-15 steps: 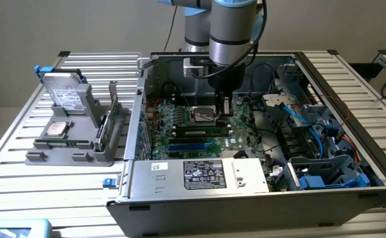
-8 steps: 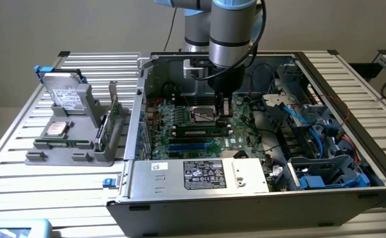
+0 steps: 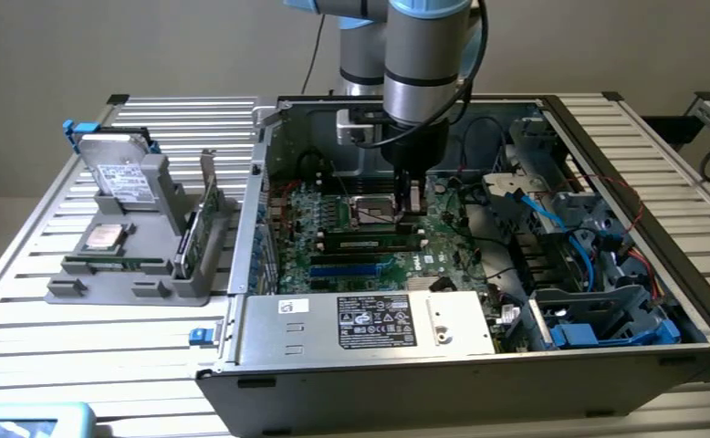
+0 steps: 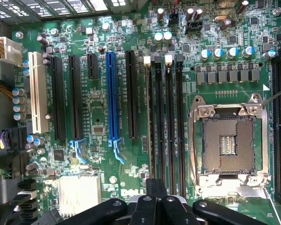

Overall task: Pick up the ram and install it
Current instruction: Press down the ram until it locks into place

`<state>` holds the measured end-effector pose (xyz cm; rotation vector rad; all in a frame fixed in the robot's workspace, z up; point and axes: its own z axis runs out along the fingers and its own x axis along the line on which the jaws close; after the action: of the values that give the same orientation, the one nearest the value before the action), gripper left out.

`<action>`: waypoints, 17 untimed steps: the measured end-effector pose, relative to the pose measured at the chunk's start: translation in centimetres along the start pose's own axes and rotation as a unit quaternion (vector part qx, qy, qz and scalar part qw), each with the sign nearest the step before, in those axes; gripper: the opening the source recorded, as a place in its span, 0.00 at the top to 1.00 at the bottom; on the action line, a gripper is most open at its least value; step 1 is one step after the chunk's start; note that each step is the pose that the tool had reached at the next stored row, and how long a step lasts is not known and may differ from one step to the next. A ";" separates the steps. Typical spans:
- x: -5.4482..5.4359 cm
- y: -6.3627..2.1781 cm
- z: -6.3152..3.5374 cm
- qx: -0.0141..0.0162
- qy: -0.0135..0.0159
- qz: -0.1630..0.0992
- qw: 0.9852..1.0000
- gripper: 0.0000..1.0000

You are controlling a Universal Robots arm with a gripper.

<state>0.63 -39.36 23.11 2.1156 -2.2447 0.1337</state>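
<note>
Black fingers (image 4: 155, 206) of the robot's gripper sit closest to the wrist camera, drawn together with nothing visibly between them, poised low over the green motherboard (image 4: 103, 108). Beside them lie the long black memory slots (image 4: 166, 122) and the open CPU socket (image 4: 229, 140). In the exterior view, the arm reaches down into the open computer case (image 3: 368, 324) on the slatted desk (image 3: 88, 347). A green ram (image 3: 373, 245) stick appears to lie seated in a slot just in front of the gripper (image 3: 412, 203), so installation looks largely done; whether it is fully latched is unclear.
</note>
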 end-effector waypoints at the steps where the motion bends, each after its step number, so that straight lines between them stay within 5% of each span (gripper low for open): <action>1: 0.0 0.02 0.01 0.000 0.000 -0.001 1.000 0.89; 17: 0.0 0.05 0.45 0.001 0.001 -0.010 1.000 0.89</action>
<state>0.58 -39.37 22.65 2.1381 -2.2224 0.1366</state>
